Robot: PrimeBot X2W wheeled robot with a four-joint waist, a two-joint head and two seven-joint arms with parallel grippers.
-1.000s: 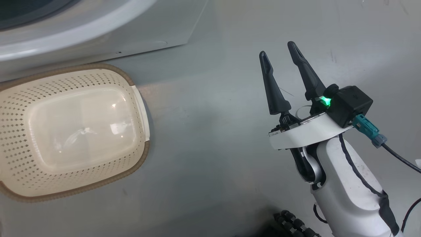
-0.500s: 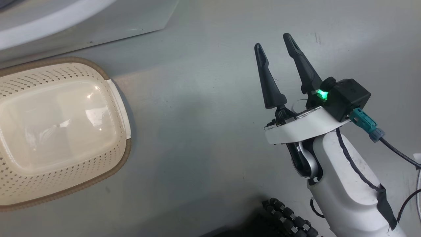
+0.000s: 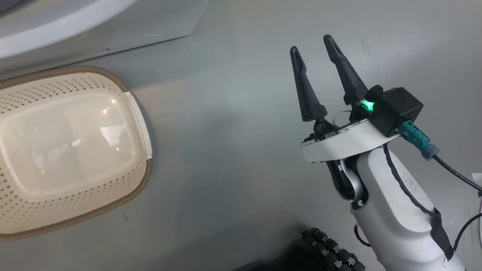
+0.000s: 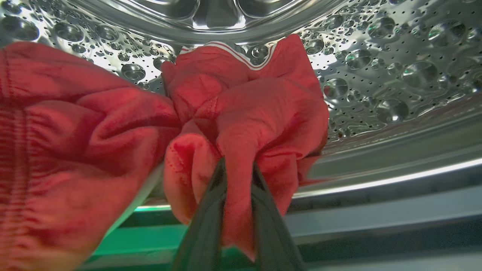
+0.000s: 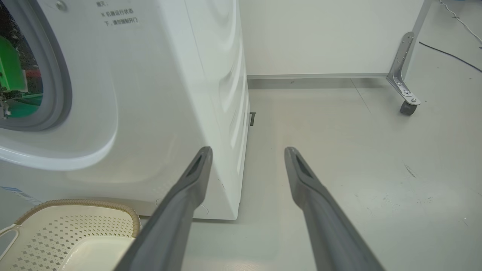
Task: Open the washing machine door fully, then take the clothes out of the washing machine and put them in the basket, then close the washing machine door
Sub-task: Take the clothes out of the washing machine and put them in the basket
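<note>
Red crumpled clothes [image 4: 263,105] lay in the dimpled steel drum [image 4: 376,56], one fold clamped by the left gripper [image 4: 239,167]; the right gripper [image 3: 310,44] had its jaws apart, away from the perforated cream basket [image 3: 140,180].

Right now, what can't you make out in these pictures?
- Left wrist view: the left pincer has its tips buried in a fold of the clothes. The clothes run off the left edge, so their full shape is unknown.
- Head view: the basket is cut by the left edge.
- Right wrist view: the washer has printed text too small to read, and its drum mouth is cut by the left edge.
</note>
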